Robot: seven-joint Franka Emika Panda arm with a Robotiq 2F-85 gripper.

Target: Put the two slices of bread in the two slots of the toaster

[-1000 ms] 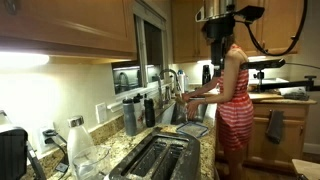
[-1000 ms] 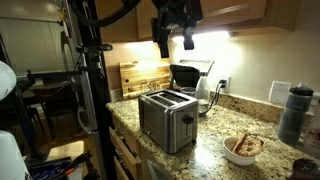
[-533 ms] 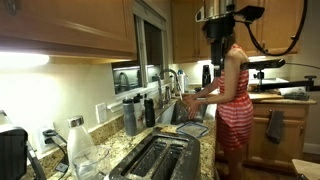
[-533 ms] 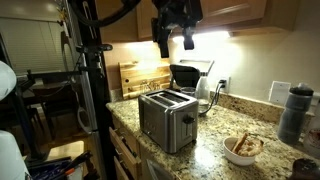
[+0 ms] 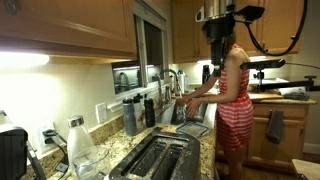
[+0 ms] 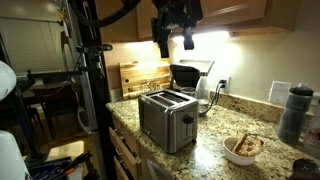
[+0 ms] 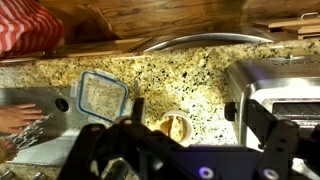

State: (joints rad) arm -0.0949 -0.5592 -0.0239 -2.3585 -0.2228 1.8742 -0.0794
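OK: the two slices of bread [image 6: 243, 146], golden-tan with browner crust, lie in a small round white bowl [image 6: 240, 159] near the counter's front edge; they are small but can be made out separately. The bowl is well apart from the toaster [image 6: 165, 122], a long chrome box with rounded edges and a mirror finish, standing at the counter's end corner. The two slots [image 6: 170, 96] are dark, narrow and parallel, with a metal strip between. The counter [image 6: 215, 135] is speckled granite. The gripper [image 6: 173, 45] hangs high above the toaster with its fingers spread apart. A black appliance [image 6: 188, 78] and wooden cutting boards [image 6: 143, 75] are at the back edge. In the wrist view, a square blue-rimmed container [image 7: 102, 97] is beside the sink. A person in a red-striped dress [image 5: 236, 100] is at the sink.
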